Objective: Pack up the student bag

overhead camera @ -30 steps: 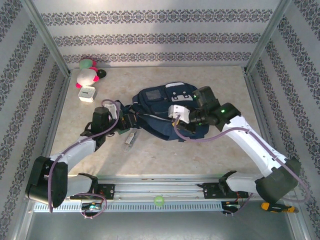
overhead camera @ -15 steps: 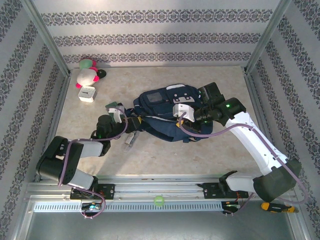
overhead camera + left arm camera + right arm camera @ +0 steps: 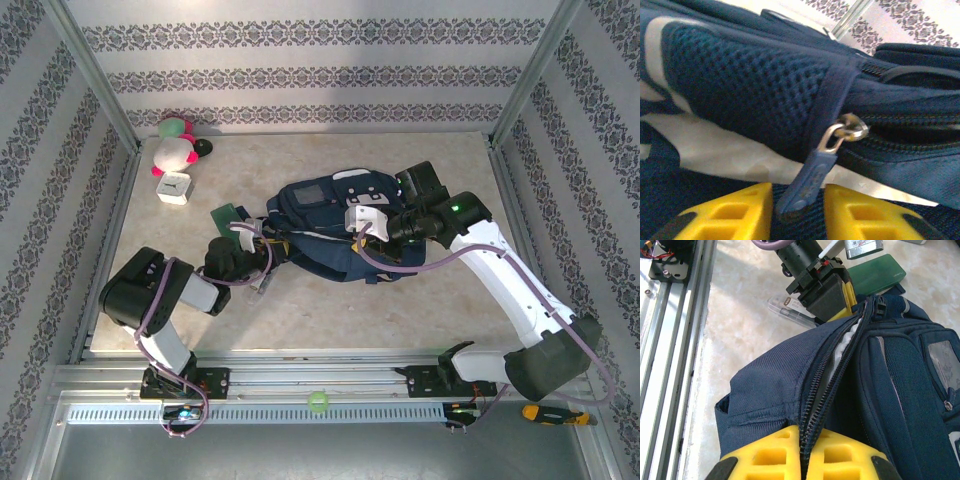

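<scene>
On the student bag: right gripper clamped; left gripper perhaps.

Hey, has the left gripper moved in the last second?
Yes. From above, the left gripper has edged right, away from the white box and in against the student bag.

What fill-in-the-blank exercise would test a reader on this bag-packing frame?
The zipper pull lies between two ____ fingers.
The right end effector is ____ on the student bag's zipper edge.
The flat case beside the bag is ____.
The plush toy sits in the table's far-____ corner.
Missing words: yellow, shut, green, left.
</scene>
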Controlling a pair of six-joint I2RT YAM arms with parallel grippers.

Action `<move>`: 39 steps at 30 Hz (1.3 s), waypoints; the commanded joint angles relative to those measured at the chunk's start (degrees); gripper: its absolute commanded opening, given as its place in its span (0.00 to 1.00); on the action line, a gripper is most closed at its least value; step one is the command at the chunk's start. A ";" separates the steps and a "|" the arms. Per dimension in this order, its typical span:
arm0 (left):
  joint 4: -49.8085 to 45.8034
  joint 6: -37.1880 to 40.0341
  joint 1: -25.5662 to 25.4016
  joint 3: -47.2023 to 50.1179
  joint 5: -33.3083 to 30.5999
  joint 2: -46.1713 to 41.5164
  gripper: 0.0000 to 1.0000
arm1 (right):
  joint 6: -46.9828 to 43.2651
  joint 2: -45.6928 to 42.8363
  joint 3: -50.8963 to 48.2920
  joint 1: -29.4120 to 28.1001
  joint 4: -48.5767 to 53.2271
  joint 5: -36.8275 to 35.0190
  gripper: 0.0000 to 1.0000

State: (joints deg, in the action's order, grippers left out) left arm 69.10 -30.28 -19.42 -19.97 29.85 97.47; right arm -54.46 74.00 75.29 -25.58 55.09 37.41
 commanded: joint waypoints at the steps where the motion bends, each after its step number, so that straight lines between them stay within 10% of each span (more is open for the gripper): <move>1: 8.89 0.91 -0.70 -0.24 2.06 0.40 0.24 | -1.50 -1.14 1.98 0.55 -1.83 3.86 0.00; 7: 6.39 2.92 -1.45 1.01 1.92 -2.67 0.00 | 0.49 -1.66 0.53 0.62 -4.02 1.87 0.00; 33: -45.06 10.98 -12.57 -6.67 5.87 -28.70 0.00 | 32.71 3.47 -22.45 -11.59 -52.37 -22.69 0.00; 39: -58.38 10.08 -12.57 -10.14 -6.25 -26.36 0.00 | 47.63 2.31 -22.97 -14.80 -45.16 -27.94 0.41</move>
State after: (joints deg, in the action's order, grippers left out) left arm 18.26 -20.12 -30.59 -27.35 27.16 70.48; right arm -18.72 78.74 52.73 -39.57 13.37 14.31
